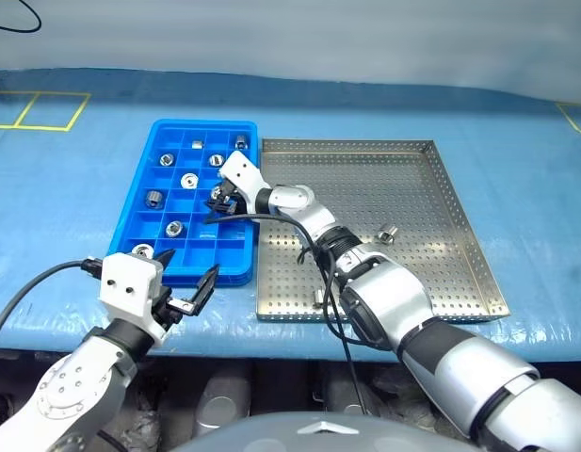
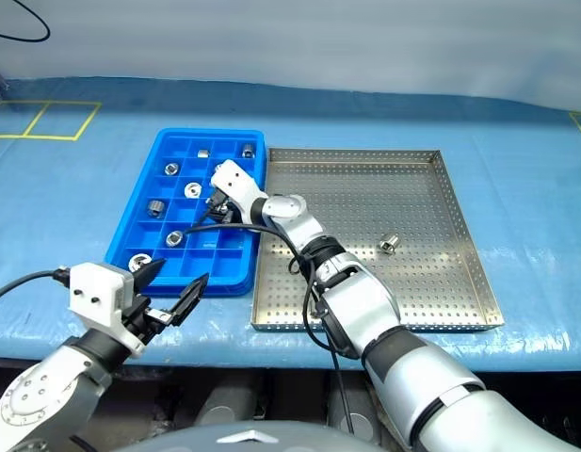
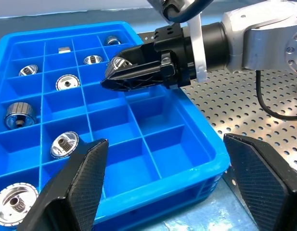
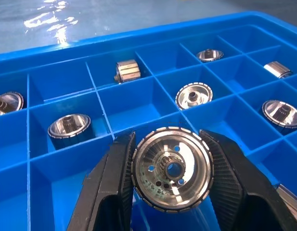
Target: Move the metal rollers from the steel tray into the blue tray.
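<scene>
I count eight small shiny silver metal rollers [image 1: 189,180] lying in the square compartments of the bright blue rectangular plastic tray [image 1: 158,133], spread over its far and left cells. A ninth [image 4: 172,168] is pinched between the right gripper's [image 1: 219,201] two black fingers. On the large square perforated steel tray [image 1: 417,282], which sits just right of the blue one, I see two more: one [image 1: 388,233] right of centre, and one [image 1: 317,298] by the near rim, partly behind my right arm's cable.

My right arm reaches forward and leftward across the steel tray's near-left part, the gripper hanging over the middle of the blue tray's right-hand columns, pointing slightly downward. Its jaws stand partway closed, clamped on the roller's ribbed sides.

My left gripper [image 1: 185,288] hovers off the blue tray's near edge, close to its near-right corner, pointing forward. Its jaws are spread wide with nothing between them.

The right wrist view gives me the held roller face-on: a hollow hub ringed by small holes, hanging above an empty cell, with seven of the seated rollers beyond it. The left wrist view shows the right gripper side-on, above the tray's dividers and not touching them, the roller just peeking out between its fingers [image 3: 138,72]. The head views alone show both rollers on the steel tray.
</scene>
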{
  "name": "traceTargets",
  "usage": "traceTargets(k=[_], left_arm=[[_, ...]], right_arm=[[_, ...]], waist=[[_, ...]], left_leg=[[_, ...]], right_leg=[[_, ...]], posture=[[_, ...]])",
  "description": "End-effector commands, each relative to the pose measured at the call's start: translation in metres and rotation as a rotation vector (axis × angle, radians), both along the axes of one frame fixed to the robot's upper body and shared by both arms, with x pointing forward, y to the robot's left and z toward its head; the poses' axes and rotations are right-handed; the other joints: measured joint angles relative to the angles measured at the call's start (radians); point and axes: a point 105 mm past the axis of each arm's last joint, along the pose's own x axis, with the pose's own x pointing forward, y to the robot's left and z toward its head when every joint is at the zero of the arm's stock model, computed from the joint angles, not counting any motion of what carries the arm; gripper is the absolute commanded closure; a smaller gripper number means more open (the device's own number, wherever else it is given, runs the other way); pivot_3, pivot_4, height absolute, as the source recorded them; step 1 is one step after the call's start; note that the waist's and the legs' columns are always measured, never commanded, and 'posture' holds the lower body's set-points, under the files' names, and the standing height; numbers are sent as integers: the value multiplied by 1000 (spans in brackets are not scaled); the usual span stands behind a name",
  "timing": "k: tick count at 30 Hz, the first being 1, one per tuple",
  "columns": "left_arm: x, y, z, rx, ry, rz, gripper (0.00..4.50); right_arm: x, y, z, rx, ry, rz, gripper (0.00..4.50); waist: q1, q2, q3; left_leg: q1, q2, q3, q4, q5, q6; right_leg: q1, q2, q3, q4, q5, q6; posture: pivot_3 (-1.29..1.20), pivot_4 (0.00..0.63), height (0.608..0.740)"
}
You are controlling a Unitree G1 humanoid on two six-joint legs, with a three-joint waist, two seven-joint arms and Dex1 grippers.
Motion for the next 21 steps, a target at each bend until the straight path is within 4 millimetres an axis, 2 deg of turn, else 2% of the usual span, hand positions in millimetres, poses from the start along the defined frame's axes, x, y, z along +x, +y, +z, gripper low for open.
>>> traceTargets(k=[1, 3, 12, 21], left_arm=[[-5, -8, 10, -16, -51, -11, 312], [-7, -10, 6, -29, -41, 0, 312], [-18, -14, -4, -63, -19, 61, 312], [-23, -13, -6, -62, -21, 79, 312]], right_arm=[[-16, 37, 28, 58, -72, 104, 2782], [-17, 39, 32, 59, -83, 117, 2782], [-16, 39, 30, 20, -92, 118, 2782], [-6, 29, 28, 9, -86, 61, 2782]], waist=[[3, 0, 0], [9, 0, 0], [58, 0, 0], [92, 0, 1]], left_leg=[[0, 0, -1, 0, 1, -1], [0, 0, -2, -1, 1, -2], [1, 0, -8, -10, 3, -4], [1, 1, -15, -17, 6, -11]], right_leg=[[0, 0, 0, 0, -1, -1], [0, 1, -1, 1, -3, -5], [-1, 1, -6, 0, -3, -6], [-1, 2, -14, 0, -7, -11]], posture=[[360, 150, 740], [380, 150, 740], [455, 150, 740], [469, 150, 740]])
